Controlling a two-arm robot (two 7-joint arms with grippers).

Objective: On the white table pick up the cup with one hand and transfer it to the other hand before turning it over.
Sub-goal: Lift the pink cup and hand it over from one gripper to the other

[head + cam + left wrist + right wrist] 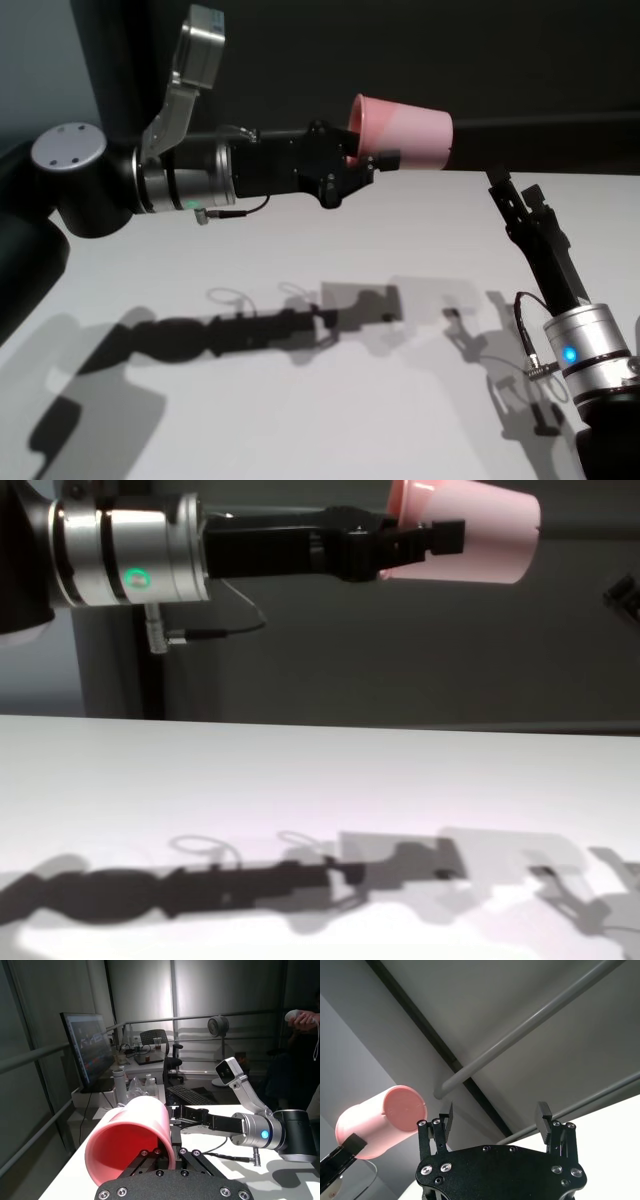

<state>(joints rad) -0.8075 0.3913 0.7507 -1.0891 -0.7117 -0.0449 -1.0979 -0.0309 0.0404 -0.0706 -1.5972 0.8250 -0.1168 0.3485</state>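
Note:
My left gripper (372, 158) is shut on the rim of the pink cup (408, 133) and holds it on its side, high above the white table (300, 400), base pointing right. The cup also shows in the chest view (470, 535), in the left wrist view (131, 1137) with its mouth toward the camera, and in the right wrist view (382, 1122) base-on. My right gripper (516, 190) is open and empty, to the right of the cup and lower, apart from it. In the right wrist view its fingers (543, 1116) stand wide apart.
The arms' shadows lie across the middle of the table. A dark wall stands behind the table's far edge (560, 174). In the left wrist view a desk with a monitor (87, 1047), a chair and a person stand beyond the table.

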